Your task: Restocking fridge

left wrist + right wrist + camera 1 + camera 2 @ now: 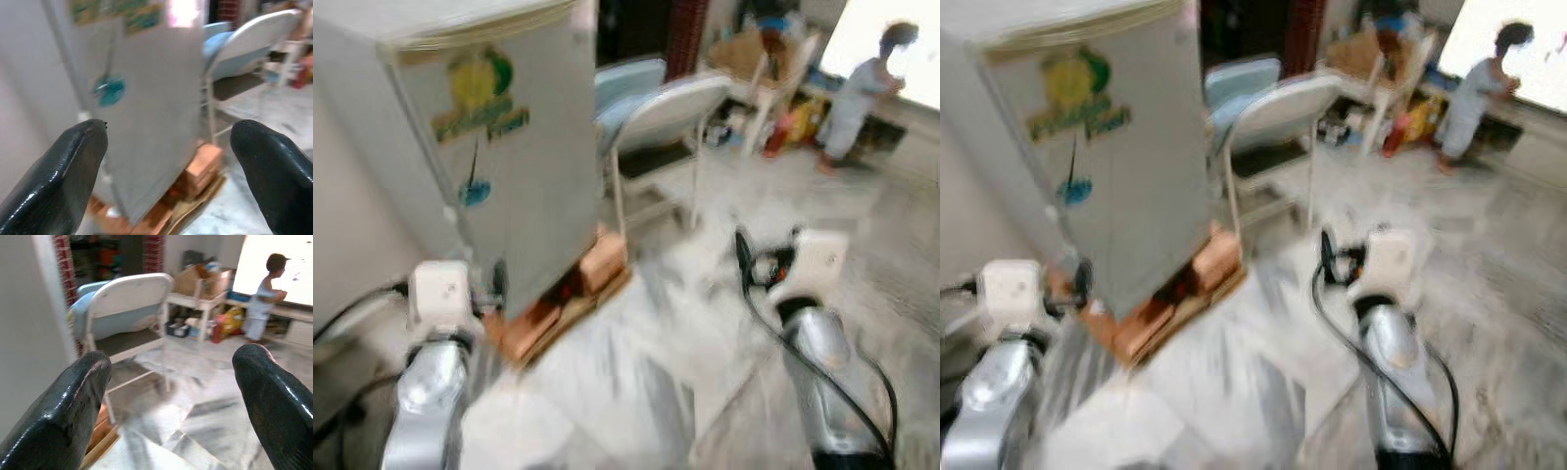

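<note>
1. Fridge (499,147) first: it stands to the robot's left front, a small pale grey box with its door shut, raised off the floor on bricks (602,262) and a flat board. Yellow, green and blue stickers (481,96) mark the door. Both head views are blurred.

2. Left gripper (168,147): its two black fingers (73,161) are spread wide apart with nothing between them. Seen from the wrist, they point at the fridge's front and the bricks below it; they are near the fridge, but I cannot tell whether anything touches.

3. Right gripper (171,382): also spread wide and holding nothing. It is held out over open marble floor (636,372), to the right of the fridge and apart from it, pointing toward the chair.

4. Both silver arms rise from the lower edge of the head views, the left arm (426,392) just before the fridge's lower corner, the right arm (818,343) with a black cable looping along it.

5. Behind the fridge, on its right, stands a white folding chair (661,113) with a light blue cushion.

6. Farther back is a small white table (198,301) holding a cardboard box, with coloured clutter beneath it.

7. At the far right a person (862,93) in light clothes stands before a bright TV screen, well away from the robot.
</note>
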Robot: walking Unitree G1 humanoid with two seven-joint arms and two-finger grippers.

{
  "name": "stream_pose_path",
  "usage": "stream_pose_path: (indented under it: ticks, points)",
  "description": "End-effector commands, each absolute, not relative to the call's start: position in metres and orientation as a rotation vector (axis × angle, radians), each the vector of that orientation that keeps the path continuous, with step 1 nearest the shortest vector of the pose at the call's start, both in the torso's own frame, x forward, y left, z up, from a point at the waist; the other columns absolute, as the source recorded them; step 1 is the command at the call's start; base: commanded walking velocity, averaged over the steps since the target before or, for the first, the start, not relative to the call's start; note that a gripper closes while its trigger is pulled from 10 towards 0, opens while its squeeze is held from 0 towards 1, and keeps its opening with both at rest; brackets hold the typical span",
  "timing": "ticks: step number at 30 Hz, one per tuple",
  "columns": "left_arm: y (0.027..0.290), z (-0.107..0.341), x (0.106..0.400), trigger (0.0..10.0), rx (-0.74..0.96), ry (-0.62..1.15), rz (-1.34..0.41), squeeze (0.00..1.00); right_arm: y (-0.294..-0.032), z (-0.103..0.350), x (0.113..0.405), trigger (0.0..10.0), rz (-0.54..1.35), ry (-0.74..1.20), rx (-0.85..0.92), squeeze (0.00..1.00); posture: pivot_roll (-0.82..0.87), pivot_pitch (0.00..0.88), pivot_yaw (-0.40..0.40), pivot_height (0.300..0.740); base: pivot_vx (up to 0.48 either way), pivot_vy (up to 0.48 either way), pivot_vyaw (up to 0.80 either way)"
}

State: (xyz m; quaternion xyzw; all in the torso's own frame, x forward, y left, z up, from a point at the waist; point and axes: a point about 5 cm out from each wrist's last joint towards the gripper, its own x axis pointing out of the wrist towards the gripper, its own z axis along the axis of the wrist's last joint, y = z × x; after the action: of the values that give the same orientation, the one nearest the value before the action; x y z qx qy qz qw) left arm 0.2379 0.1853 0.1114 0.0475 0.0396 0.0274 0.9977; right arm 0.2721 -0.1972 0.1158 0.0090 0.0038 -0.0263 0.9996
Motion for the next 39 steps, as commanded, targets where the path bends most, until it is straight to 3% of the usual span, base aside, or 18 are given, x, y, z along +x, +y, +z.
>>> stream_pose_path:
  ticks: [1,18,26,29,39]
  points:
    - [0.194,0.110,0.234,10.0,0.126,0.091,0.084,0.00,-0.191,0.121,0.274,10.0,-0.033,-0.015,0.024,0.00,0.08,0.024,-0.037,0.740,0.000,0.435,-0.80]
    - [0.200,0.092,0.219,10.0,0.113,0.149,0.057,0.00,-0.185,0.107,0.260,10.0,-0.028,0.051,0.022,0.00,0.08,0.035,-0.043,0.740,0.000,0.430,-0.10]
    - [0.201,0.084,0.208,10.0,0.127,0.168,0.054,0.00,-0.183,0.094,0.239,10.0,-0.022,0.086,0.025,0.00,0.08,0.040,-0.035,0.740,0.289,0.383,-0.67]
    - [0.207,0.084,0.210,10.0,0.195,0.130,0.105,0.00,-0.181,0.094,0.241,10.0,-0.009,0.079,0.012,0.00,0.08,0.039,-0.036,0.740,0.274,0.394,0.00]
    - [0.202,0.089,0.217,10.0,0.187,0.099,0.066,0.00,-0.188,0.095,0.248,10.0,-0.057,0.071,-0.027,0.00,0.08,0.038,-0.037,0.740,0.267,0.399,-0.08]
